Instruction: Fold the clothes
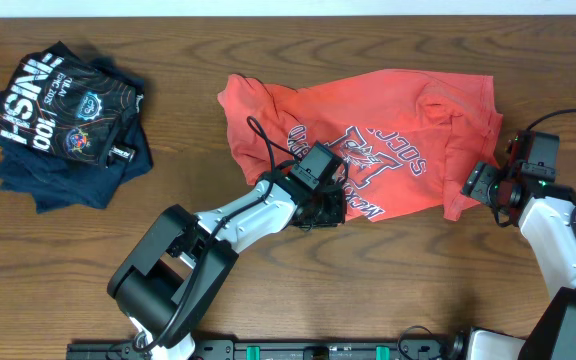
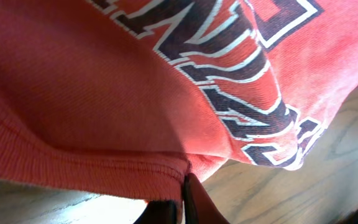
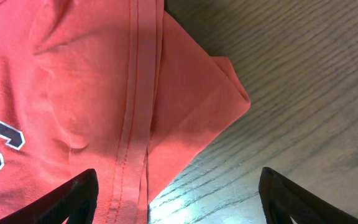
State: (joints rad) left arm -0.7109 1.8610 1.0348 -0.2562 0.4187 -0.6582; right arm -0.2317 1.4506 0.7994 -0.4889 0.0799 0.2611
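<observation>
Soft, limp; best taken at hems. Seemingly pinching hem of red-orange T-shirt (image 1: 388,110) with left tool (image 1: 320,212); right tool (image 1: 476,182) spread beside its bottom hem.

Dark shirts (image 1: 63,125) read "INISH" and "100".

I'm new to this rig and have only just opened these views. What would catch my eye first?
The red-orange T-shirt lies crumpled across the middle of the wooden table, with its dark-and-white lettering facing up. The left hand is shut on the shirt's near hem, while the right hand hangs open at the shirt's right corner. A pile of dark shirts sits at the far left.
</observation>
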